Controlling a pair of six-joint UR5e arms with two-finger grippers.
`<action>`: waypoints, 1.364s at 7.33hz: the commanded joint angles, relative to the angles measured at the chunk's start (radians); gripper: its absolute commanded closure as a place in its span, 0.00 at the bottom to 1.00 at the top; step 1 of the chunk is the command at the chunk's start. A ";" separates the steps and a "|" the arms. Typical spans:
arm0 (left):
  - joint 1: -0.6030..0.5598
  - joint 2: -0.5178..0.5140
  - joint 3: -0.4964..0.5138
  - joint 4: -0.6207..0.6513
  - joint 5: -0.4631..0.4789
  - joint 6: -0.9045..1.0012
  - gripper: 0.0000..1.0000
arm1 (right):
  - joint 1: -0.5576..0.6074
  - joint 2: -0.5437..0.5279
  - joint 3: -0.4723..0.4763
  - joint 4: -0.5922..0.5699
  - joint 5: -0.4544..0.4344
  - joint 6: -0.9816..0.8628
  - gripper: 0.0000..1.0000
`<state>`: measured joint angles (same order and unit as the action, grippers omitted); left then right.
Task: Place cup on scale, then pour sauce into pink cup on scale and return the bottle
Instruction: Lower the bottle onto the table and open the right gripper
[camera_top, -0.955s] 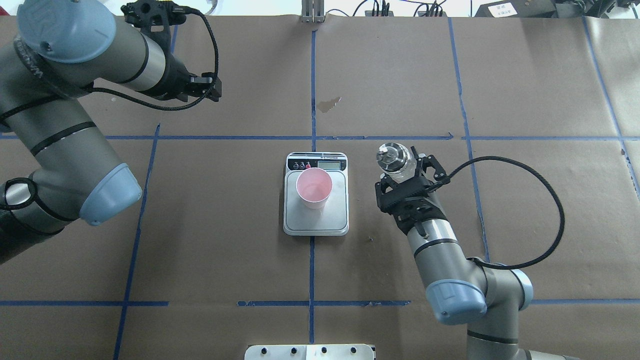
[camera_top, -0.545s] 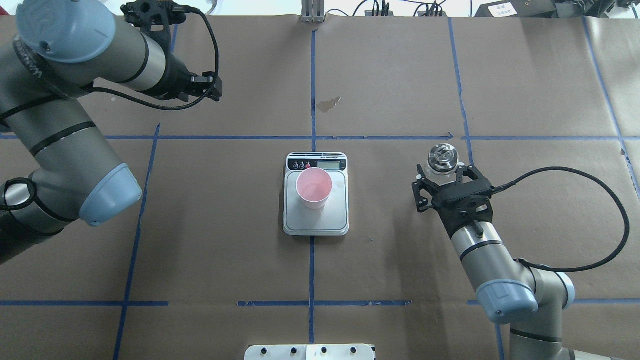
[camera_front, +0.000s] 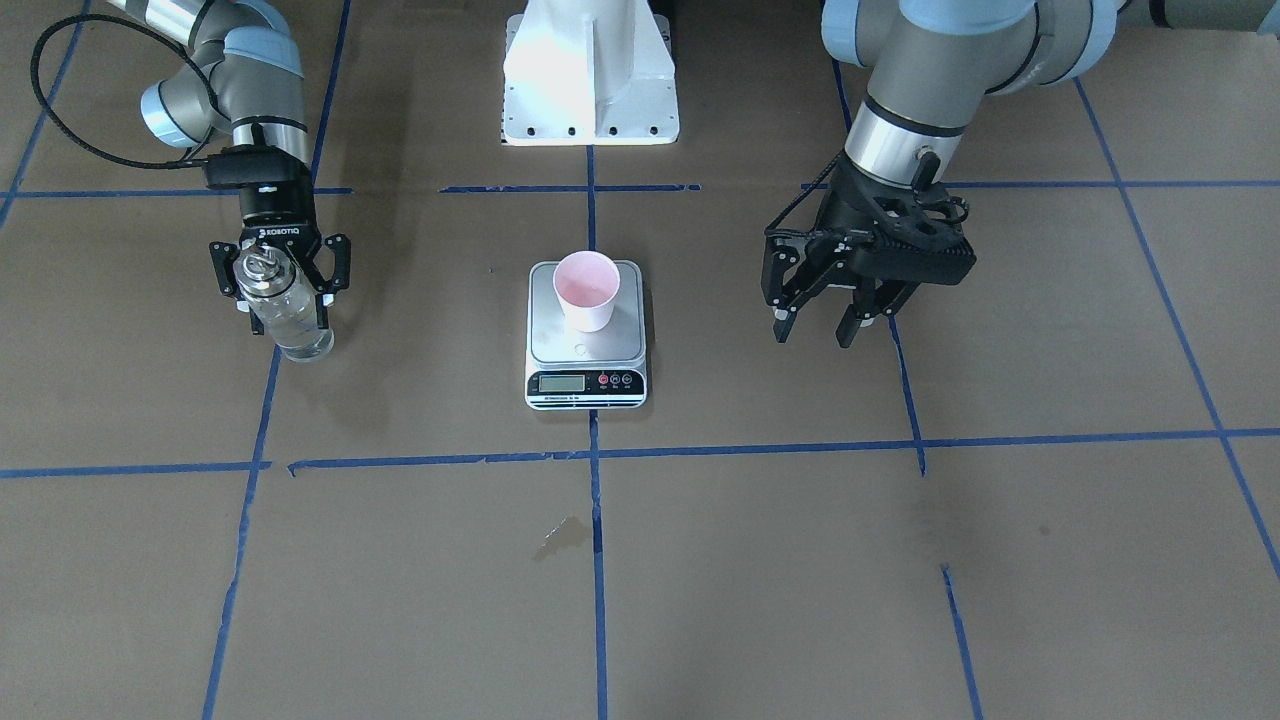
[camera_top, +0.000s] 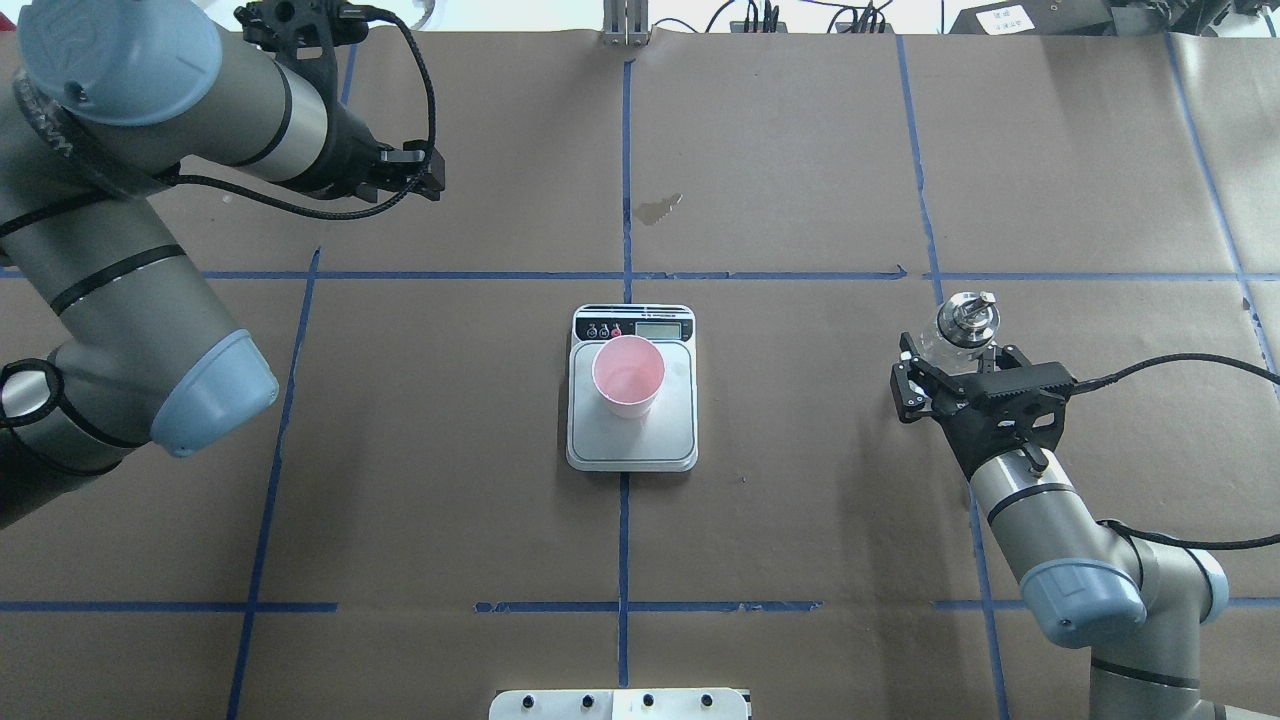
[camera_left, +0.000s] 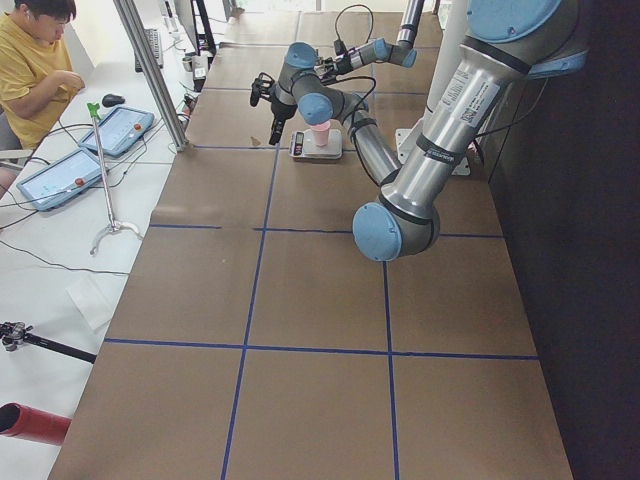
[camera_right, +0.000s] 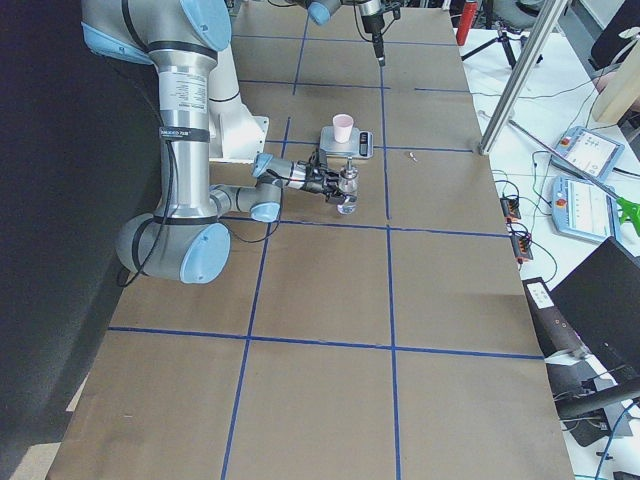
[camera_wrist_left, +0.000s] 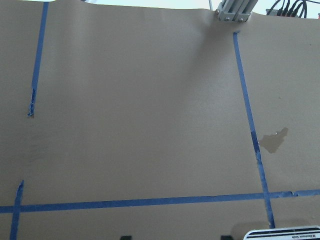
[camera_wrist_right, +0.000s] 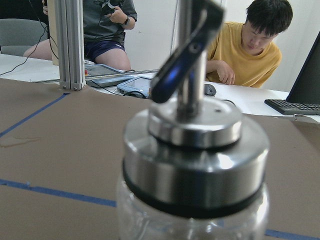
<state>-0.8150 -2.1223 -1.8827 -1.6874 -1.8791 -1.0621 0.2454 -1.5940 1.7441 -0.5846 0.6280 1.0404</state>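
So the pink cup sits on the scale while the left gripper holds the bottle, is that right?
Not quite: the right gripper holds the bottle, as the overhead view shows; the left gripper is open. The cup does sit on the scale.

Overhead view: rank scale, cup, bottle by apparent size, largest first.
1. scale
2. cup
3. bottle, though it is seen nearly end-on and partly hidden in the right gripper, so its rank against the cup is unsure.

Overhead camera looks forward and down on the brown paper-covered table (camera_top: 800, 150); the front-facing one opposes it, steeply down. Both centre the flat silver-topped rectangular scale (camera_top: 632, 440). Side cameras sight lengthwise from afar; wrist cameras sit close.
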 joint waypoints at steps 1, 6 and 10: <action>-0.001 0.001 -0.004 0.000 0.000 -0.001 0.33 | 0.000 -0.023 -0.006 0.002 0.002 0.080 1.00; -0.001 0.002 -0.004 0.002 0.000 -0.001 0.33 | -0.005 -0.017 -0.046 0.003 0.009 0.130 0.86; -0.001 0.002 -0.004 0.000 0.000 -0.001 0.33 | -0.005 -0.009 -0.046 0.005 0.012 0.133 0.00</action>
<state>-0.8161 -2.1200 -1.8868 -1.6863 -1.8791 -1.0630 0.2409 -1.6030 1.6981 -0.5812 0.6394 1.1736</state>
